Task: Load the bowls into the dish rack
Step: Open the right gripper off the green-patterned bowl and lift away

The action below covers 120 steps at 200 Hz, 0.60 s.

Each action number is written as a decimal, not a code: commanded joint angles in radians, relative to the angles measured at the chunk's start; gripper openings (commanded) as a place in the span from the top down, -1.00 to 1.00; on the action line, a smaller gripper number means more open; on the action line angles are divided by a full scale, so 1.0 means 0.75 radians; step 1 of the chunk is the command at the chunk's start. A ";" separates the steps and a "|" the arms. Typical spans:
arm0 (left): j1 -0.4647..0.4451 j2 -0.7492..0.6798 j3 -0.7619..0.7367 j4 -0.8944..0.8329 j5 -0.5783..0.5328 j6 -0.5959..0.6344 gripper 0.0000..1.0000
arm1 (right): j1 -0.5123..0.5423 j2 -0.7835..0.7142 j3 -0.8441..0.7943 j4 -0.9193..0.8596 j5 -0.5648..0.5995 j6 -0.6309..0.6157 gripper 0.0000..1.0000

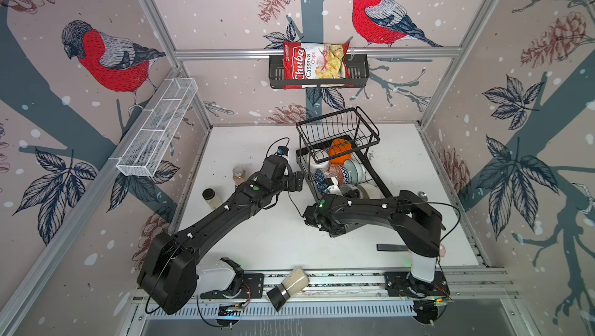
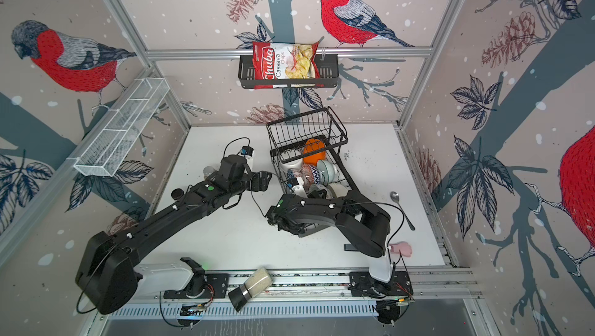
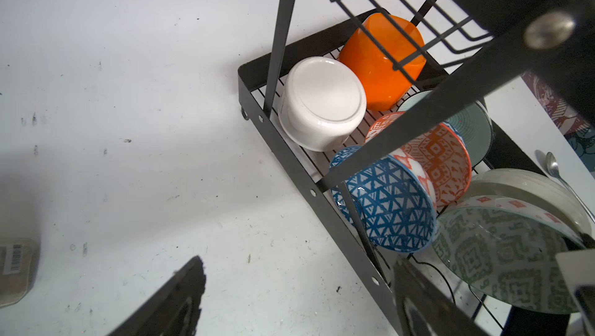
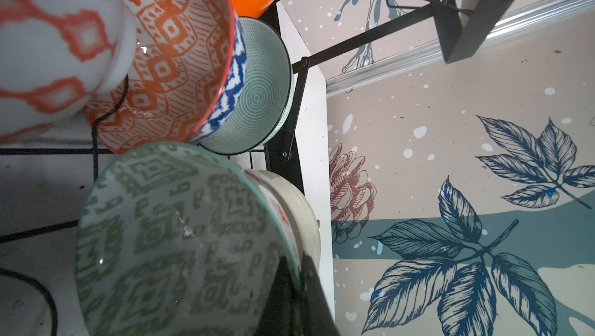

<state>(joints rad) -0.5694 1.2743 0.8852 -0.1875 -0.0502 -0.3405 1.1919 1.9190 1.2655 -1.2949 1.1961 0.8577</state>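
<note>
Black wire dish rack (image 1: 370, 139) stands on the white worktop (image 1: 257, 244), right of centre in both top views. All bowls in view sit on its lower tier, beneath the raised basket.

Far end: orange bowl (image 3: 380, 61) on its side, touching a white bowl (image 3: 322, 102) that is tipped with its base toward the left wrist camera.

Middle: blue-patterned bowl (image 3: 389, 209) on edge. An orange-red patterned bowl (image 3: 441, 160) leans behind it, and a pale teal bowl (image 3: 473, 125) stands behind that.

Near end: green-patterned bowl (image 4: 174, 241) tilted on edge against a second white bowl (image 3: 528, 189).

Right claw (image 4: 297, 270): closed, pinching the rim of the green-patterned bowl, one finger inside and one outside. The bowl's underside is hidden, so I cannot tell whether it rests on the wires.

Left claw (image 3: 297, 263): spread wide, empty, hanging just beside the rack's left wall and touching nothing.

A spice jar (image 1: 239, 173) stands on the worktop close to the left arm. A spoon (image 2: 397, 201) lies to the right of the rack.
</note>
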 commanded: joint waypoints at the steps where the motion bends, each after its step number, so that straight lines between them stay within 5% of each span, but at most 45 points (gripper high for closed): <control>1: 0.007 -0.007 -0.005 0.040 -0.005 0.009 -0.79 | 0.016 0.026 0.006 -0.032 0.051 -0.009 1.00; 120: 0.030 -0.033 -0.047 0.064 0.001 0.020 -0.79 | 0.143 0.170 0.063 -0.020 -0.059 -0.009 1.00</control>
<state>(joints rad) -0.5537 1.2549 0.8547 -0.1730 -0.0517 -0.3393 1.2819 2.0254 1.3033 -1.3437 1.2030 0.8539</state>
